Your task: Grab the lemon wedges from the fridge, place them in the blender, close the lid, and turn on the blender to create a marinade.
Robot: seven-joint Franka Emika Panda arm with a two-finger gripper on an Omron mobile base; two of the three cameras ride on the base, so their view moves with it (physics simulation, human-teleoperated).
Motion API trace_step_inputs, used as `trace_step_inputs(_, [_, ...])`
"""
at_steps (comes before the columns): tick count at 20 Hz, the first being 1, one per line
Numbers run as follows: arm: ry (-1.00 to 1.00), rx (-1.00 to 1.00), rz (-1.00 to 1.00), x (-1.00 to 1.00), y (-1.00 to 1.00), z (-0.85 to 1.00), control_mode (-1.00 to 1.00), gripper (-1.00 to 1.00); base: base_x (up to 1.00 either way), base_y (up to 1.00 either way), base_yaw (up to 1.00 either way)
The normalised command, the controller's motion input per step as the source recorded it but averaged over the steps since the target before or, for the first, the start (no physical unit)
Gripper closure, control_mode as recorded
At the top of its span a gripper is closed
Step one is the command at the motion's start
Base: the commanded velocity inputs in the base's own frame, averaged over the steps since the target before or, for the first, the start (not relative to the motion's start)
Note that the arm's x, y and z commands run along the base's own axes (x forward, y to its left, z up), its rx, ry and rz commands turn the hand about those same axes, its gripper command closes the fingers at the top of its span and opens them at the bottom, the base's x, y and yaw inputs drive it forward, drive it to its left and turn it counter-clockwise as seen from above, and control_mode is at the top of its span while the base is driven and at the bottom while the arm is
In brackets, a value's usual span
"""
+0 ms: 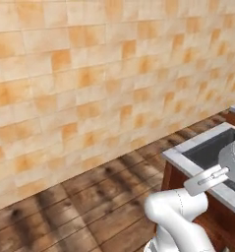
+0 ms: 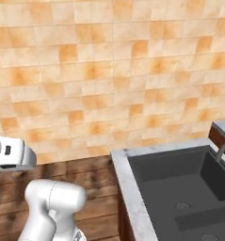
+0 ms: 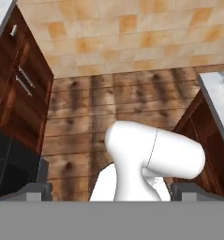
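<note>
Looking for the lemon wedges first: where do they lie, and which way do they point?

I cannot tell. Neither their place nor their long axis can be read from these views, and the same goes for the fridge and the blender.

What is nearest the robot, then?

A dark grey sink (image 2: 166,173) set into a pale speckled counter (image 2: 127,197), just to the right of the arm. A curved grey faucet (image 2: 222,149) stands at the sink's far right edge. Reddish-brown cabinet fronts (image 1: 174,178) run below the counter.

And the arm?

The arm (image 1: 177,207) rises from the base and folds at a rounded white joint, low beside the counter's corner. Its upper part reaches across over the counter's near edge in the left base view.

The tool?

The tool (image 3: 112,191) has its jaws wide apart. The two fingertips (image 3: 38,191) sit near opposite sides of the hand view, which looks along a wooden floor (image 3: 85,122) towards the wall.

What else is around?

Dark wood cabinets (image 3: 19,89) with pale bar handles stand on the left of the hand view. An orange and cream tiled wall (image 1: 89,74) backs the whole scene, with the plank floor running to its foot.
</note>
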Motion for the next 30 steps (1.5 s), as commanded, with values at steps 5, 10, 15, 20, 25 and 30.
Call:
trace_step_inputs(5, [0.00,0.00,0.00,0.00,0.00,0.00,1.00,-1.00,1.00,0.40,-0.51])
trace_step_inputs(10, [0.00,0.00,0.00,0.00,0.00,0.00,1.00,-1.00,1.00,0.54,-0.59])
trace_step_inputs(15, [0.00,0.00,0.00,0.00,0.00,0.00,1.00,-1.00,1.00,0.76,-0.62])
trace_step_inputs(20, [0.00,0.00,0.00,0.00,0.00,0.00,1.00,-1.00,1.00,0.70,-0.63])
trace_step_inputs(25, [0.00,0.00,0.00,0.00,0.00,0.00,1.00,-1.00,1.00,0.85,-0.62])
trace_step_inputs(30, [0.00,0.00,0.00,0.00,0.00,0.00,1.00,-1.00,1.00,0.71,-0.41])
